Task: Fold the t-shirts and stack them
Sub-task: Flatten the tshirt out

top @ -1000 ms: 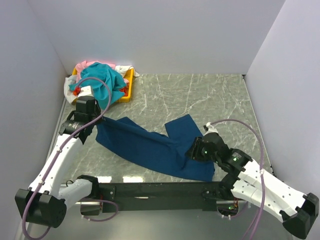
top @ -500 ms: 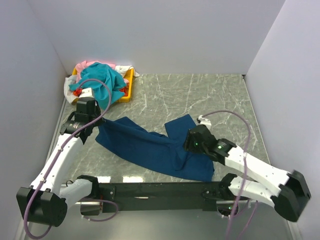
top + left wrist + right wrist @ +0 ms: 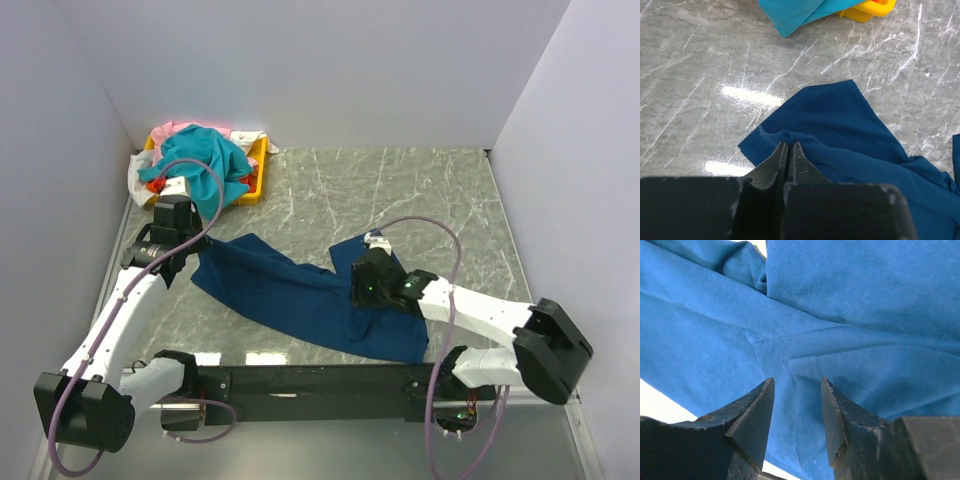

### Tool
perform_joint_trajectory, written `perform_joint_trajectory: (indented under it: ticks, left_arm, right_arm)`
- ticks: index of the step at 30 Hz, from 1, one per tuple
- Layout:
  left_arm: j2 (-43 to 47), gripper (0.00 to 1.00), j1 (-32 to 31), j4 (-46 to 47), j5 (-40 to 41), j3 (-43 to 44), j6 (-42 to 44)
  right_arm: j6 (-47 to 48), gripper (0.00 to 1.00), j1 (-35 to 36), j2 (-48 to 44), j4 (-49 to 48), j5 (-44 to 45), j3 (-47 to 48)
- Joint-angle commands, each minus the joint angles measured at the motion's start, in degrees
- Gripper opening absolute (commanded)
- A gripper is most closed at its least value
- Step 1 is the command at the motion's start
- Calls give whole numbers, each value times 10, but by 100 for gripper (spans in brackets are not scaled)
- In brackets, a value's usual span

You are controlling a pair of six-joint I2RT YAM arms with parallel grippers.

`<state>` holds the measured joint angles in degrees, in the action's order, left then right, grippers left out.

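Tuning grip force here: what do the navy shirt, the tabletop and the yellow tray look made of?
Navy shirt: soft knit, likely cotton; matte, fine weave, creases. Tabletop: marble-look, glossy; veins and glare, maybe laminate. Yellow tray: smooth, probably plastic.

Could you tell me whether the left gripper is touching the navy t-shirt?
Touching. In the left wrist view, the left gripper is shut on a pinched ridge of the navy t-shirt near its edge.

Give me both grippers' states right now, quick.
Left gripper: closed, pinching an edge of the navy t-shirt.
Right gripper: open over that shirt, holding nothing.
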<state>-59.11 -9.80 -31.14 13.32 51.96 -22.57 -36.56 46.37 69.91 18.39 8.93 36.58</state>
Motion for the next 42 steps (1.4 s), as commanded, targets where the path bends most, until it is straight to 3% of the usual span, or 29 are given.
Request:
perform_joint_trajectory:
  ticks: [1,7,17,27,34,37,42]
  left_arm:
    - [0,0,4,17,-8,0,9]
    - [-1,0,4,17,-8,-2,9]
    - [-3,0,4,17,-10,-2,10]
    - [-4,1,4,16,-9,-4,11]
    - [-6,0,6,16,-10,-2,12]
    - [-5,0,8,17,-13,-3,13]
    - [-1,0,10,21,-20,-5,13]
  right_arm:
    - [16,50,12,44,-20,9,42]
    - [9,52,25,108,2,44,67]
    - [-17,48,26,128,1,75,67]
    - [-24,25,24,144,-5,73,65]
    - [-30,17,25,78,32,95,66]
    - [-34,0,25,37,45,106,59]
    - [-43,0,19,-26,66,119,51]
